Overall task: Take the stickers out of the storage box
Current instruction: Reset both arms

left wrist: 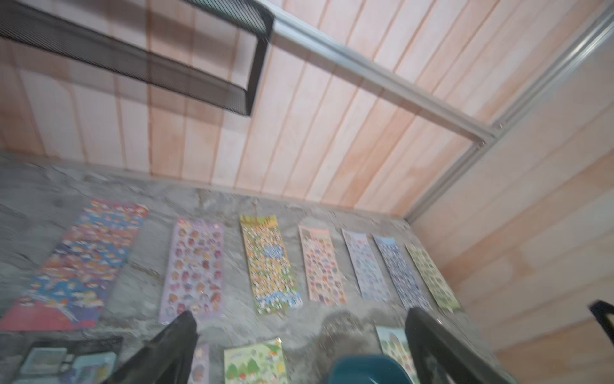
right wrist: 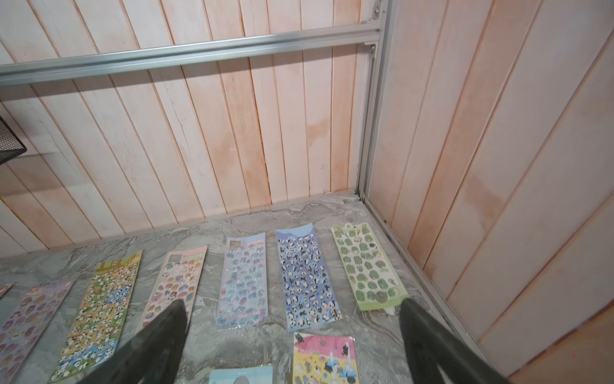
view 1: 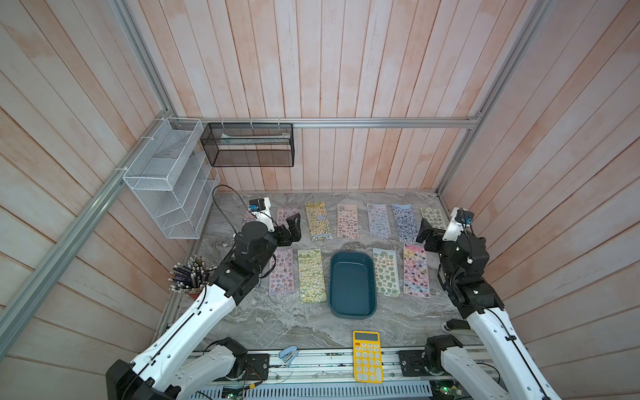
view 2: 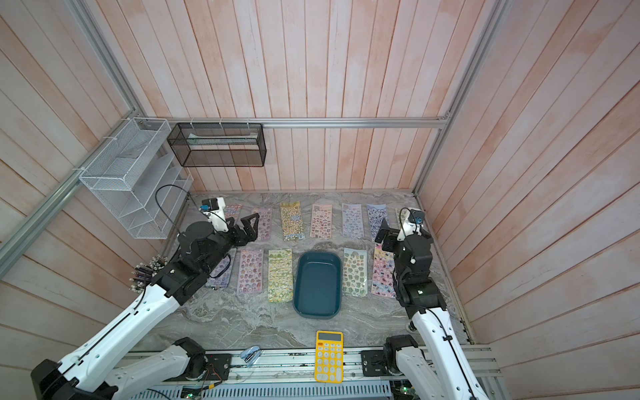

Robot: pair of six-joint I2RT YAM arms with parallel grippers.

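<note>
Your left fingers (left wrist: 172, 345) stand spread wide with nothing between them, raised off the worktop (view 1: 294, 322). In both top views they hang over one end of the far row of sheets, and the lilac sheet (left wrist: 196, 266) lies just ahead of them. Your right fingers (right wrist: 428, 335) are spread just as wide and also hold nothing. They hang over the opposite end of that row, with the green sheet (right wrist: 367, 266) and the blue panda sheet (right wrist: 307, 279) just ahead of them.

The stickers (view 1: 318, 221) all lie flat on the worktop, apart from one another and outside the storage box (view 1: 351, 280). Seven form the far row, which runs from your left fingers across to your right fingers. The others lie in a nearer row on both sides of the box.

The box sits on the worktop between the two pairs of fingers and behind both, toward the arm bases, and its dark teal floor is bare. In the left wrist view its edge shows low between the left fingers. A yellow calculator (view 1: 367, 356) lies further back still, past the box from the fingers.
</note>
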